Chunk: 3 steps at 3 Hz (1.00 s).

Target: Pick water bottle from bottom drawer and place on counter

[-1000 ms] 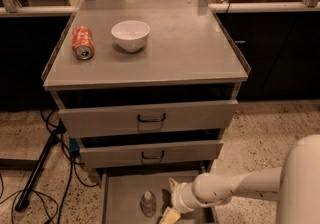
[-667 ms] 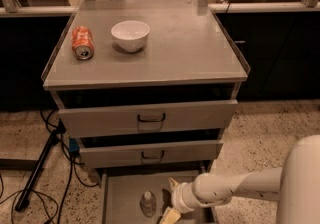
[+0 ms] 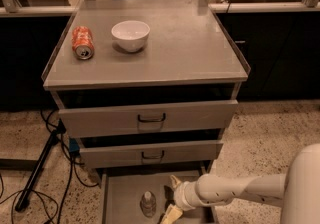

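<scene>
Comparing with a second ago, I see little shifted: the arm has moved slightly lower and the water bottle [image 3: 147, 203] has not budged. I read that as a small adjustment before the grasp, so the pick is not yet made.

The gripper [image 3: 169, 198] hangs low inside the open bottom drawer [image 3: 120, 193], its fingers [image 3: 171, 214] spread apart and holding nothing. The bottle stands upright on the drawer floor just beside them, on the side away from the arm, not yet between them and apparently not touching.

Up top, the table [image 3: 190, 53] carries an orange can [image 3: 82, 43] and a white bowl [image 3: 130, 35].
</scene>
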Each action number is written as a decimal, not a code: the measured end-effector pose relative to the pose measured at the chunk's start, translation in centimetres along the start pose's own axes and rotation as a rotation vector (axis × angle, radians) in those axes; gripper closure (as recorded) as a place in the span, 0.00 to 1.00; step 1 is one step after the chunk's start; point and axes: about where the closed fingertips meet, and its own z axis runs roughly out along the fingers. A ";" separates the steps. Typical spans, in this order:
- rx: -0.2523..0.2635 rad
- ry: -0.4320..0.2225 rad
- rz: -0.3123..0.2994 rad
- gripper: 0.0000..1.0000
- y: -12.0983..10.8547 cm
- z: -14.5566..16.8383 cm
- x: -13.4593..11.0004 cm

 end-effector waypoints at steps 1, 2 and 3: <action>0.004 -0.011 -0.016 0.00 -0.6 0.7 0.9; -0.007 -0.024 -0.009 0.00 -0.9 2.0 2.2; -0.021 -0.046 0.005 0.00 -1.1 3.6 3.4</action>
